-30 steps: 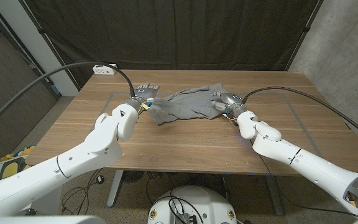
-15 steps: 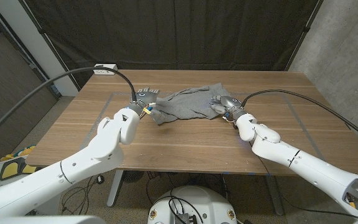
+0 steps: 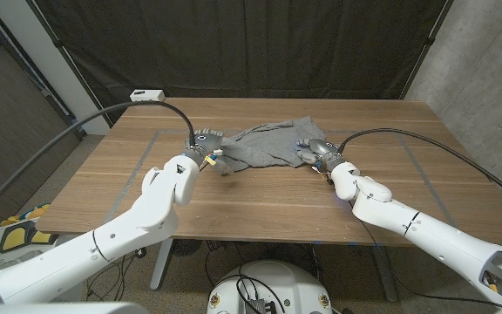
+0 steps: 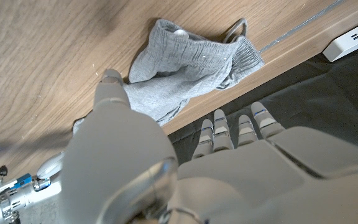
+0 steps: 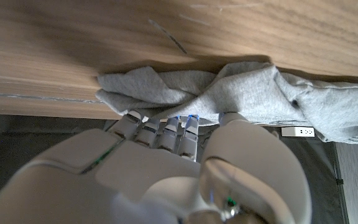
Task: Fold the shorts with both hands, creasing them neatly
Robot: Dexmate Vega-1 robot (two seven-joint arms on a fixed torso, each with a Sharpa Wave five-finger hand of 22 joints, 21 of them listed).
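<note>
Grey shorts [image 3: 264, 146] lie rumpled at the far middle of the wooden tabletop [image 3: 260, 196], bunched into loose ridges rather than spread flat, w/ the robot's two white arms reaching in from either side. The left hand [image 3: 204, 142] sits at the garment's left end, right beside the cloth; in the left wrist view its fingers [image 4: 238, 127] are straight and apart, extended past the fabric w/ nothing between them, so that hand is released. In that same view the shorts [image 4: 188, 65] show a ribbed, gathered band at one end. The right hand [image 3: 314, 146] is at the shorts' right end, resting on the cloth. The right wrist view has its fingers [image 5: 166, 130] pushed against the fabric's edge and the thumb alongside, w/ folds of the shorts [image 5: 229, 93] rising just past the fingertips; whether cloth is actually pinched or only touched can't be told from these angles. A black cable [image 3: 129, 109] arcs over the left arm; a second cable [image 3: 425, 144] loops across the tabletop on the right side. A white power strip [image 3: 147, 95] sits near the tabletop's far left corner. Dark curtain [image 3: 251, 44] hangs behind.
</note>
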